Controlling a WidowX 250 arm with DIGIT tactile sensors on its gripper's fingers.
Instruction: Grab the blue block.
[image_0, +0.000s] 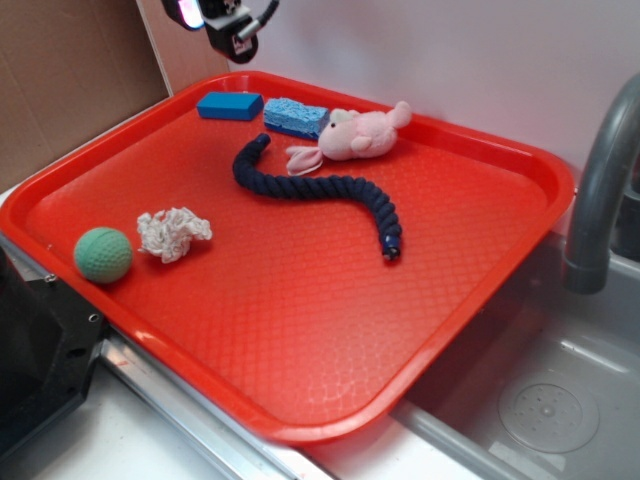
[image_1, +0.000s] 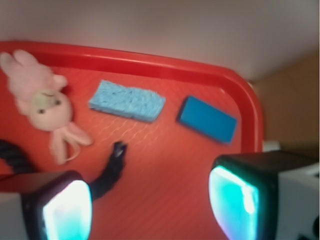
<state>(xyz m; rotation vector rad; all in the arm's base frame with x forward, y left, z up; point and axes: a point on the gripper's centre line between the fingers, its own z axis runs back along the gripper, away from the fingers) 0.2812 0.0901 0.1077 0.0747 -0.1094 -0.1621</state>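
Note:
The blue block (image_0: 229, 105) lies flat at the far left corner of the red tray (image_0: 300, 330). In the wrist view the blue block (image_1: 207, 119) sits ahead and to the right, near the tray's rim (image_1: 245, 95). My gripper (image_0: 228, 30) hangs high above that corner, only partly in the exterior view. Seen from the wrist, my gripper (image_1: 150, 200) is open, its two glowing pads wide apart with bare tray floor between them. Nothing is held.
A light blue sponge (image_0: 295, 117) lies right of the block, then a pink plush bunny (image_0: 355, 135). A navy rope (image_0: 320, 190) snakes across the tray. A green ball (image_0: 103, 254) and white crumpled cloth (image_0: 172, 233) sit front left. A grey faucet (image_0: 600, 190) and sink stand right.

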